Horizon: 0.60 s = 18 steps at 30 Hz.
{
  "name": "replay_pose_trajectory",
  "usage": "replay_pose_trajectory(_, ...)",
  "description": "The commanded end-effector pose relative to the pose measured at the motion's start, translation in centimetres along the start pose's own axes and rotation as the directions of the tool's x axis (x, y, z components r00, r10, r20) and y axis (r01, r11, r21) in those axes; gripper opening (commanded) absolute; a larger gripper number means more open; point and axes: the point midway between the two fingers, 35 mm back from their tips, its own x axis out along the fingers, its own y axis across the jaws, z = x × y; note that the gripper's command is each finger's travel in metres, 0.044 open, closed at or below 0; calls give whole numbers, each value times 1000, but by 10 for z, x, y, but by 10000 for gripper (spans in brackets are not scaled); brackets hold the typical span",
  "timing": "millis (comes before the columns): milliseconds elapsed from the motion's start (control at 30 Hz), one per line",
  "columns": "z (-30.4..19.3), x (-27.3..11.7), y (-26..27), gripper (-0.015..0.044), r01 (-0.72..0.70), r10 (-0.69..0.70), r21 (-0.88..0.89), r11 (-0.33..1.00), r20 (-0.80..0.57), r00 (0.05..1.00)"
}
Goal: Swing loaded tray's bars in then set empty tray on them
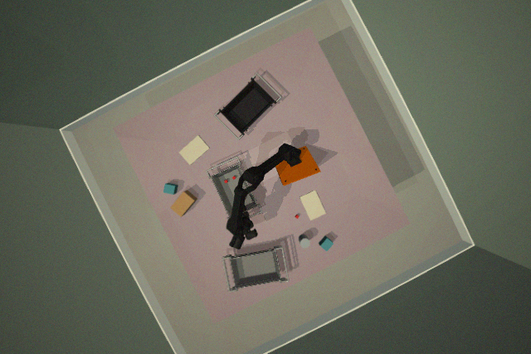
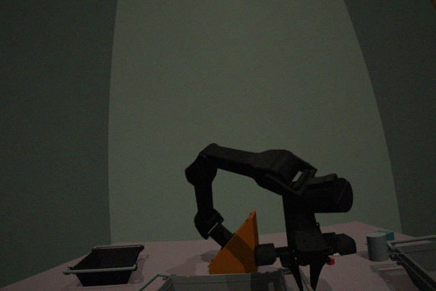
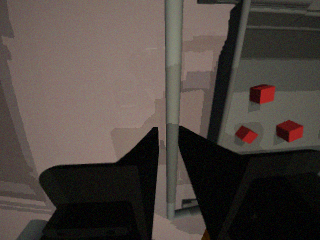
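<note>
The loaded grey tray point(image 1: 233, 189) holds small red blocks point(image 3: 262, 93) and shows in the wrist view point(image 3: 270, 100). One wire bar point(image 3: 172, 100) lies swung out beyond its end, over the mat. The other bar point(image 1: 225, 162) lies out at the far end. My gripper point(image 3: 167, 131) points down just above the near bar, nearly shut and holding nothing. The bar shows through the narrow gap between the fingers. I cannot tell if they touch. The gripper also shows low at the tray's end point(image 2: 306, 281) and from above point(image 1: 236, 242). The empty grey tray point(image 1: 255, 266) lies just beyond the gripper.
A black tray point(image 1: 248, 104) stands at the far side. An orange plate point(image 1: 298, 166) sits at the arm's base. Two cream cards point(image 1: 193, 149) point(image 1: 312, 205), a tan block point(image 1: 183, 203), two teal cubes point(image 1: 170, 188) point(image 1: 326, 243), a grey cylinder point(image 1: 304, 241) and a loose red block point(image 1: 296, 215) lie around.
</note>
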Motion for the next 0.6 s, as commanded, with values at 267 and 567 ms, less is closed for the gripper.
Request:
replay_pose_trajectory(267, -1, -27, -22, 84, 7, -7, -7, 1000, 1, 1000)
replay_pose_trajectory(567, 0, -29, -52, 84, 8, -8, -7, 1000, 0, 1000)
